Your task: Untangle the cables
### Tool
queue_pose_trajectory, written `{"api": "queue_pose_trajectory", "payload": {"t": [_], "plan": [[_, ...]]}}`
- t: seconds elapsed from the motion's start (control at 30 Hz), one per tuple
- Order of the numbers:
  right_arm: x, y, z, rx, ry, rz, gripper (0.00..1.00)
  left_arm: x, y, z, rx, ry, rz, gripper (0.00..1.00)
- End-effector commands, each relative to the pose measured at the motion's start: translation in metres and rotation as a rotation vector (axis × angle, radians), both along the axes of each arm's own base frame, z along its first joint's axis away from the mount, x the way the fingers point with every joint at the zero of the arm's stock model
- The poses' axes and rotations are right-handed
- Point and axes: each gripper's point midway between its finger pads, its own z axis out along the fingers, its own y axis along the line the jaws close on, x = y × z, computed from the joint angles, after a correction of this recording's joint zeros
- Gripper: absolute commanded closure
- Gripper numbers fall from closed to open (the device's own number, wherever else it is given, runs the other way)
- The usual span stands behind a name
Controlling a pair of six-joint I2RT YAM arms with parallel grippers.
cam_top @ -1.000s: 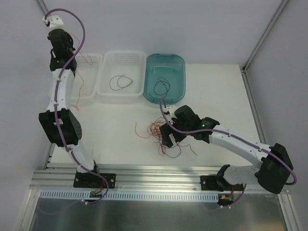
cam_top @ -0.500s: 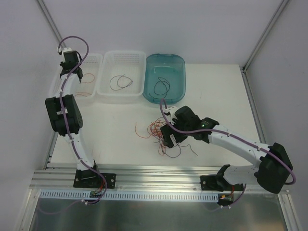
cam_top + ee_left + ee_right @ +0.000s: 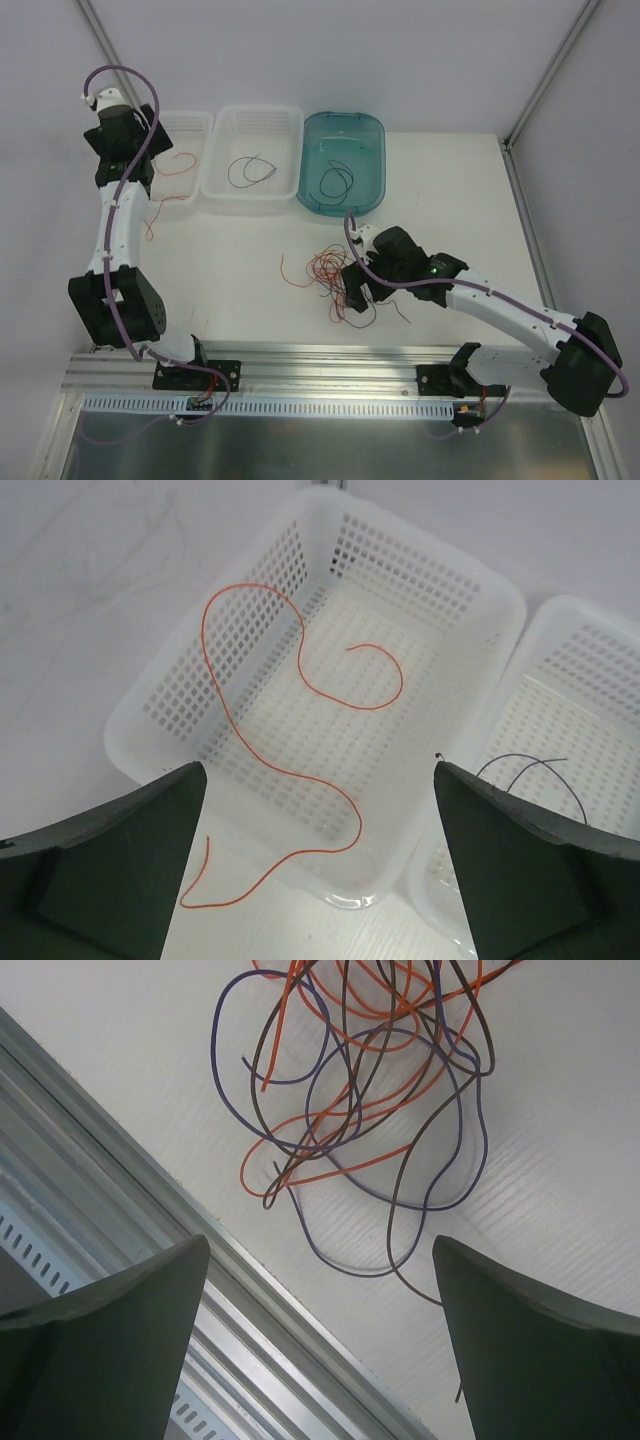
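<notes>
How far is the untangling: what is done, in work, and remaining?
Done: one orange wire lies in the left basket, its tail over the rim; a dark wire in the middle basket, another in the teal bin. In hand: nothing gripped; left gripper and right gripper are open, the right at the tangle. Left: that tangle of orange and dark wires.

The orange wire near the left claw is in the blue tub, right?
No. The orange wire near the left claw is in the leftmost white basket, not the blue tub, one end trailing over the rim. The left wrist view shows it.
</notes>
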Motion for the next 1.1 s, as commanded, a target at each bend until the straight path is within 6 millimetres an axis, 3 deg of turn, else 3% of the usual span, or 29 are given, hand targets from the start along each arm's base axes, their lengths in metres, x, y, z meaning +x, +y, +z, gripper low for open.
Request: {"api": "queue_pose_trajectory", "payload": {"t": [0.0, 0.03, 0.07, 0.1, 0.13, 0.17, 0.2, 0.23, 0.27, 0.33, 0.37, 0.43, 0.47, 0.8, 0.9, 1.07], "plan": [[0.003, 0.004, 0.013, 0.064, -0.044, -0.006, 0.00, -0.017, -0.017, -0.029, 0.007, 0.068, -0.116, 0.01], [0.002, 0.003, 0.012, 0.072, -0.049, -0.004, 0.01, -0.021, -0.018, -0.037, 0.031, 0.092, -0.142, 0.01], [0.001, 0.004, 0.013, 0.083, -0.052, 0.001, 0.00, -0.032, -0.018, -0.061, 0.073, 0.161, -0.175, 0.01], [0.000, 0.004, 0.013, 0.091, -0.055, 0.003, 0.00, -0.034, -0.015, -0.054, 0.114, 0.120, -0.181, 0.01], [-0.001, 0.004, 0.013, 0.099, -0.059, 0.004, 0.01, -0.038, -0.016, -0.060, 0.128, 0.116, -0.202, 0.01], [-0.002, 0.004, 0.011, 0.105, -0.057, 0.006, 0.00, -0.052, -0.018, -0.090, 0.126, 0.163, -0.225, 0.01], [-0.003, 0.004, 0.010, 0.107, -0.057, 0.006, 0.01, -0.053, -0.010, -0.076, 0.156, 0.082, -0.212, 0.01], [-0.003, 0.004, 0.011, 0.117, -0.061, 0.007, 0.01, -0.056, -0.014, -0.083, 0.151, 0.067, -0.245, 0.01], [-0.004, 0.004, 0.008, 0.121, -0.058, 0.009, 0.00, -0.068, -0.014, -0.108, 0.153, 0.100, -0.260, 0.01], [-0.006, 0.004, 0.007, 0.127, -0.059, 0.015, 0.00, -0.072, -0.006, -0.113, 0.196, 0.071, -0.252, 0.01], [-0.007, 0.004, 0.008, 0.133, -0.062, 0.019, 0.00, -0.080, -0.006, -0.131, 0.209, 0.105, -0.266, 0.01], [-0.008, 0.003, 0.007, 0.128, -0.067, 0.031, 0.00, -0.082, 0.000, -0.142, 0.228, 0.102, -0.265, 0.01], [-0.008, 0.001, 0.007, 0.125, -0.070, 0.035, 0.01, -0.086, 0.001, -0.156, 0.230, 0.132, -0.272, 0.01], [-0.008, 0.002, 0.000, 0.099, -0.058, 0.056, 0.00, -0.071, 0.021, -0.183, 0.282, 0.175, -0.328, 0.05], [-0.006, 0.003, -0.004, 0.083, -0.049, 0.052, 0.00, -0.062, 0.023, -0.192, 0.294, 0.202, -0.363, 0.14], [-0.002, 0.006, -0.004, 0.071, -0.040, 0.056, 0.01, -0.056, 0.028, -0.203, 0.303, 0.227, -0.360, 0.41]]}}
